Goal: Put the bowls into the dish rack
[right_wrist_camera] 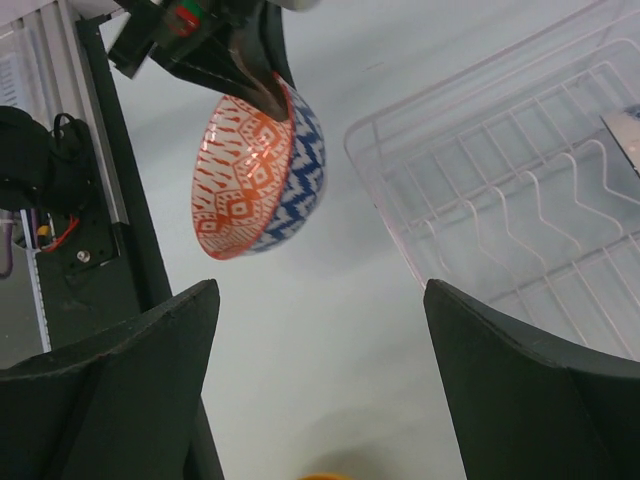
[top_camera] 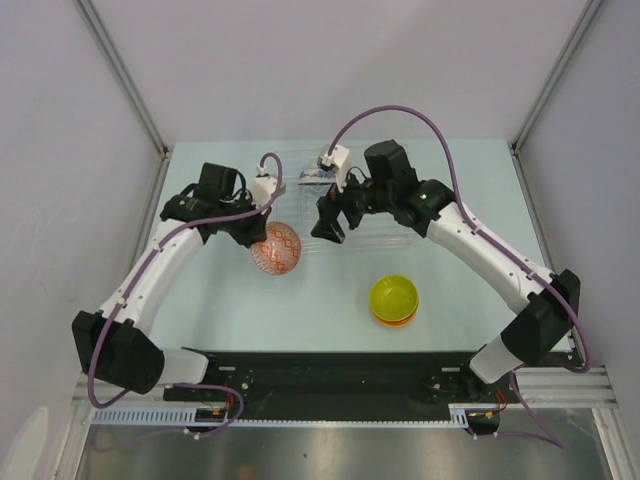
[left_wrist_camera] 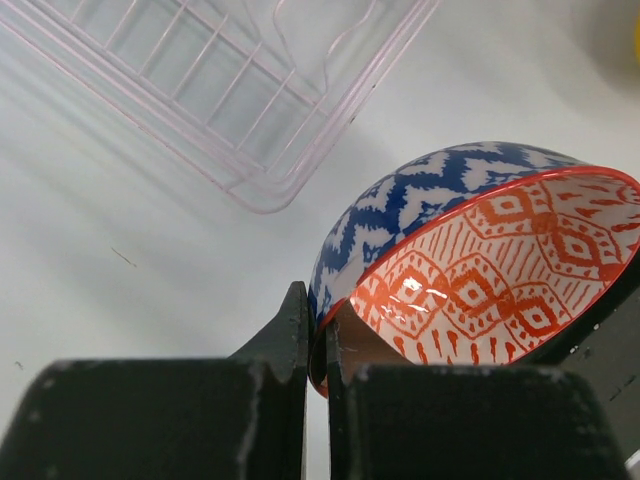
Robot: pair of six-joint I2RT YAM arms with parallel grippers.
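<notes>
Nearest you, on the surface (top_camera: 300,310) right of centre, a yellow-green bowl (top_camera: 393,294) sits nested in an orange bowl (top_camera: 395,319). Only the orange rim shows under it. Both are upright, outside the dish rack and well apart from both pincers.

No print anywhere that you can read. A small blue-and-white patch shows at the far side of the rack in the top view, too small to tell what it is.

Your left pincer (left_wrist_camera: 315,325) is clamped on the rim of the patterned bowl (left_wrist_camera: 480,260), with one finger inside the rim and one outside. The gap between the fingers is about the thickness of the bowl wall. The bowl has a blue zigzag on white outside and an orange diamond print inside. It's tipped on edge, with the mouth facing sideways and toward the overhead camera. In the right wrist view it hangs from the pincer and looks clear of the surface.

The held bowl is left of centre in the top view (top_camera: 278,250). It is just beside the near left corner of the dish rack (left_wrist_camera: 200,90) and not inside it.

Your right pincer (right_wrist_camera: 318,300) is spread wide, gripping nothing and touching nothing. It hovers at the rack's near left edge, close to the held bowl, with bare surface and the rack corner showing between its fingers.

Farthest is the dish rack itself, clear plastic with thin upright prongs, lying flat under your right arm.
</notes>
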